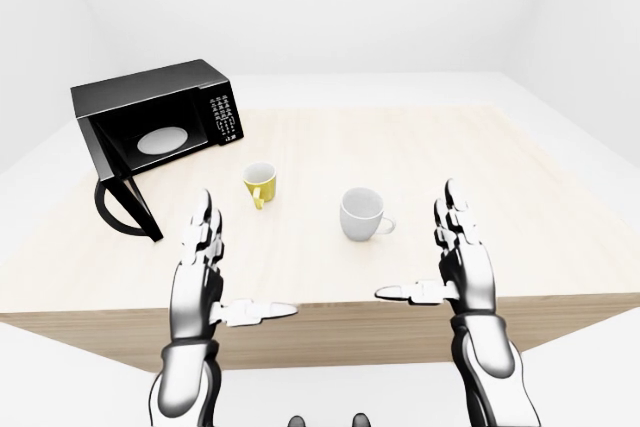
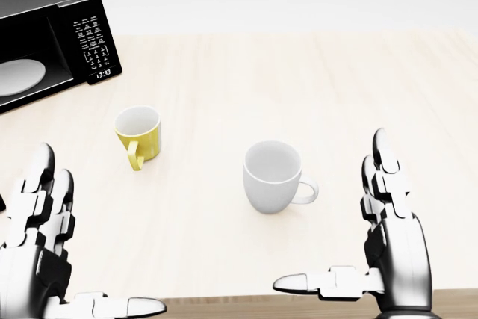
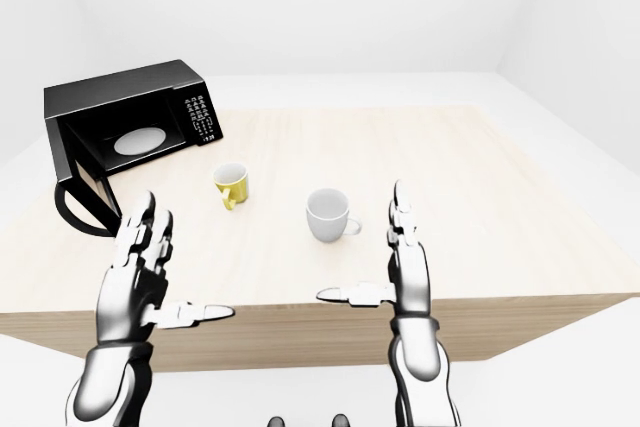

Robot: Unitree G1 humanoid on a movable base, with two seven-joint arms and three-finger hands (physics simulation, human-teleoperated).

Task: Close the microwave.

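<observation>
The black microwave [image 1: 155,127] stands at the table's [image 1: 560,207] upper left, door [image 1: 128,209] swung open, white turntable plate [image 1: 162,139] inside. Yellow mug [image 2: 139,134] and white mug [image 2: 272,178] look empty. Left hand [image 1: 205,267] and right hand [image 1: 455,257] hover, fingers spread, grasping nothing.

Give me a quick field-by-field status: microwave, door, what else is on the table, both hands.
microwave: black microwave, top left of the wooden table in the left-eye view
door: microwave door swung open
turntable: white plate visible inside
other items: yellow mug; white mug to its right
left hand: open, empty, near table edge
right hand: open, empty
task: not yet done
</observation>
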